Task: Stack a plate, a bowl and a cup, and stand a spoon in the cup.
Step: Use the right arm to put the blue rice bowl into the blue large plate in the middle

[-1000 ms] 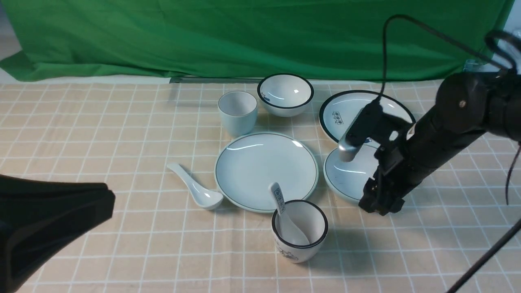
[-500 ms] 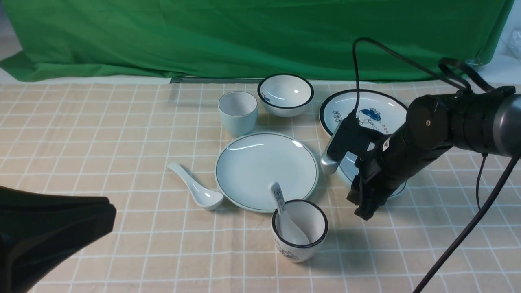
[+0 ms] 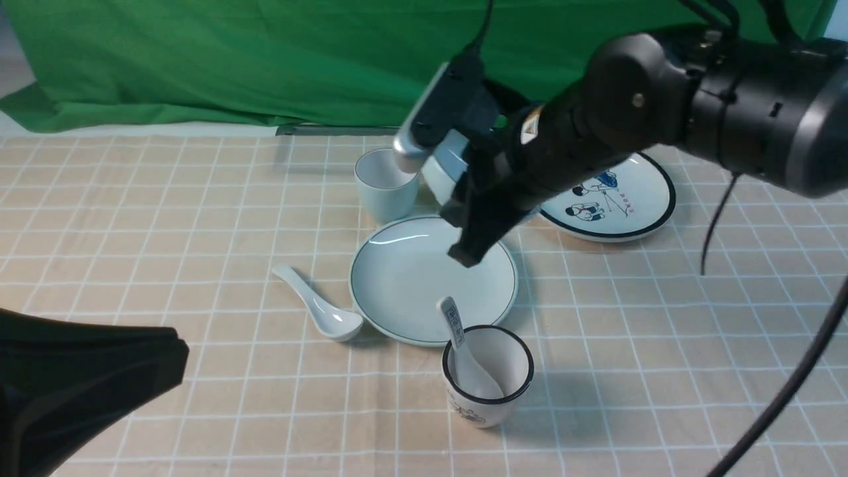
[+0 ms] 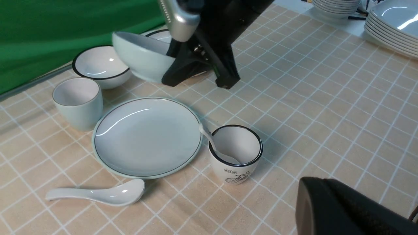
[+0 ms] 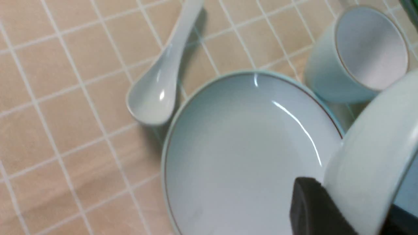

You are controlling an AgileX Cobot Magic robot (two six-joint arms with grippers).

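Right pincer (image 3: 474, 235) holds the pale bowl (image 4: 143, 60) tilted in the air over the far rim of the plain plate (image 3: 430, 278).
On the check-clothed bench (image 3: 199, 218) the plain plate lies in the middle, with the cartoon plate (image 3: 616, 199) flat to its far right. The bowl hangs clear of everything, its rim clamped between jaws drawn nearly together. The left pincer (image 3: 93, 371) is closed, high at the near left. The black-rimmed bowl (image 4: 101, 65) sits behind the plate. The plain cup (image 3: 385, 182) stands upright beside the plate's far-left rim. The black-rimmed cup (image 3: 489, 377) stands at its near rim, a printed spoon (image 3: 457, 334) leaning inside. The plain white spoon (image 3: 321, 311) lies just left of the plate.
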